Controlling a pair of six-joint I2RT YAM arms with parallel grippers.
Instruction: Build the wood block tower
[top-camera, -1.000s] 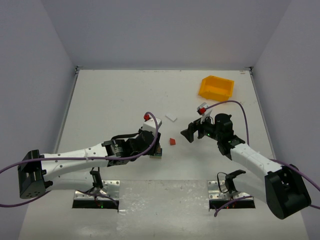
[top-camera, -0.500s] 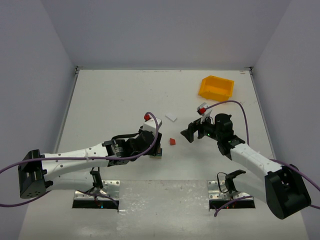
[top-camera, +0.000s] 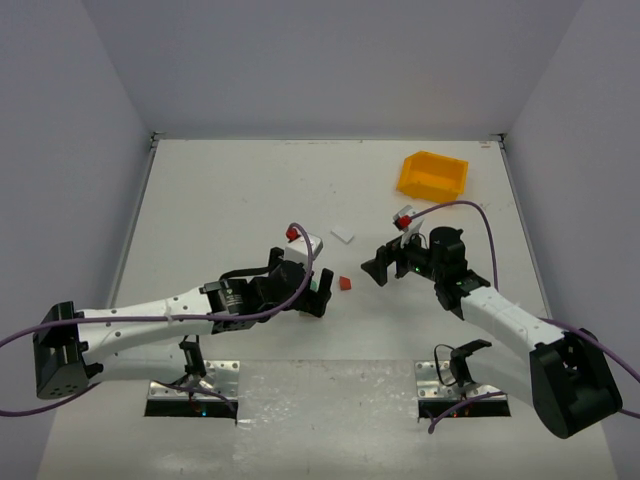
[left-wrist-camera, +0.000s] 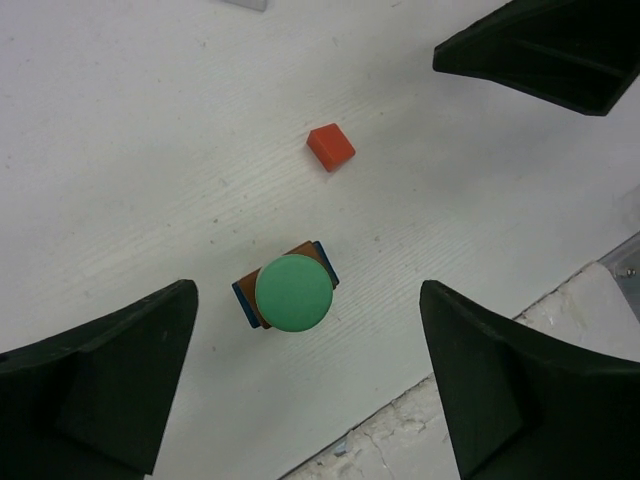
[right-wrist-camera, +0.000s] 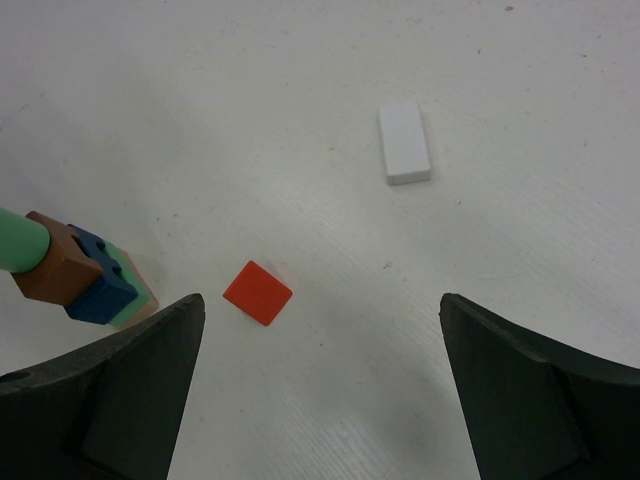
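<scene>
While the left gripper (top-camera: 320, 296) hangs over the table (top-camera: 230, 190) with its fingers (left-wrist-camera: 110, 380) spread wide and holding nothing, the wood block tower (left-wrist-camera: 293, 293) stands right under it. The tower is between the two fingers and touches neither. A round green block (right-wrist-camera: 20, 240) is on top, with a brown block (right-wrist-camera: 55, 265) and a blue block (right-wrist-camera: 100, 287) below. A red block (left-wrist-camera: 330, 147) lies alone just ahead of this gripper, past the tower. The right gripper (right-wrist-camera: 320, 300) is spread wide too and holds nothing. The red block lies below it, ahead of its fingertips. A white piece (right-wrist-camera: 404, 142) lies farther ahead, and a yellow bin (top-camera: 432, 175) sits well beyond.
</scene>
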